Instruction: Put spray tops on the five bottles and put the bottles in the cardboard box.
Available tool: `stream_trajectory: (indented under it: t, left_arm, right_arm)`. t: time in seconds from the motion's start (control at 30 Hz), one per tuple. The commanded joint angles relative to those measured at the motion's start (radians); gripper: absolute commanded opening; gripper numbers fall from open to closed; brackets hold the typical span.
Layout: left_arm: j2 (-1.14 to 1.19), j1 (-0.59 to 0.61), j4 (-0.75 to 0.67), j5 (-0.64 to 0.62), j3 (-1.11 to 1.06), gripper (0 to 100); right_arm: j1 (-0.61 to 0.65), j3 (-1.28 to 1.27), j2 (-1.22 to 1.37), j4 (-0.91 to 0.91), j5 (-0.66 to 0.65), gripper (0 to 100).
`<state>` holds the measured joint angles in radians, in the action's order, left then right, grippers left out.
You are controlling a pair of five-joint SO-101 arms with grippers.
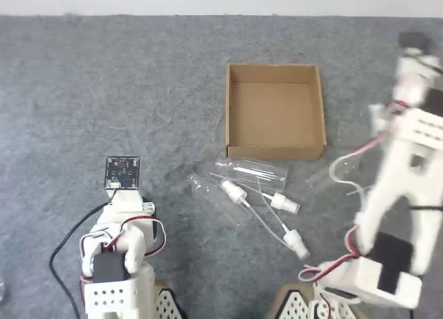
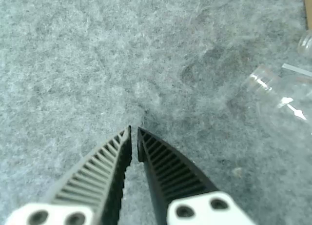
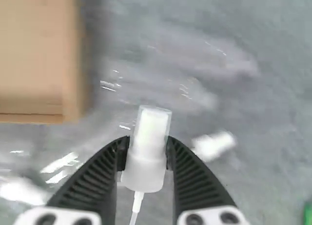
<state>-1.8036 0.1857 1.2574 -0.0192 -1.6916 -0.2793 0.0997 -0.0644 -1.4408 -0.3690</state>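
My right gripper (image 3: 145, 143) is shut on a white spray top (image 3: 147, 137), held above the grey mat beside the cardboard box (image 3: 34, 54). Clear bottles (image 3: 195, 83) lie blurred beneath it, with another spray top (image 3: 214, 143) nearby. From above, the open box (image 1: 275, 111) sits at the centre back. Two clear bottles (image 1: 252, 172) (image 1: 214, 194) lie in front of it among three loose spray tops (image 1: 235, 192) (image 1: 285, 203) (image 1: 297, 244). My left gripper (image 2: 134, 132) is shut on nothing, over bare mat, with a bottle (image 2: 278, 95) off to one side.
The right arm (image 1: 408, 146) stands tall along the table's right side. More clear bottles (image 1: 325, 177) (image 1: 353, 133) lie between it and the box. The left arm (image 1: 118, 243) is at the front left, with open mat behind and left of it.
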Motion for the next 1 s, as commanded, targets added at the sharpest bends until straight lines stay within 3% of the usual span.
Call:
stream_trajectory:
  t: [0.0, 0.2, 0.43, 0.73, 0.97]
  left_arm:
    - [-0.017, 0.005, 0.005, -0.011, 0.007, 1]
    - [-0.017, 0.005, 0.005, -0.011, 0.007, 1]
    - [-0.017, 0.005, 0.005, -0.011, 0.007, 1]
    - [-0.017, 0.005, 0.005, -0.011, 0.007, 1]
    - [-0.017, 0.005, 0.005, -0.011, 0.007, 1]
  right_arm:
    - [0.254, 0.158, -0.021, -0.068, 0.094, 0.6]
    - [0.576, 0.206, 0.004, -0.012, 0.209, 0.6]
    - [0.817, 0.209, 0.154, 0.177, 0.342, 0.6]
    - [0.992, 0.21, 0.374, 0.328, 0.552, 0.9]
    - [1.004, 0.21, 0.469, 0.361, 0.758, 1.0]
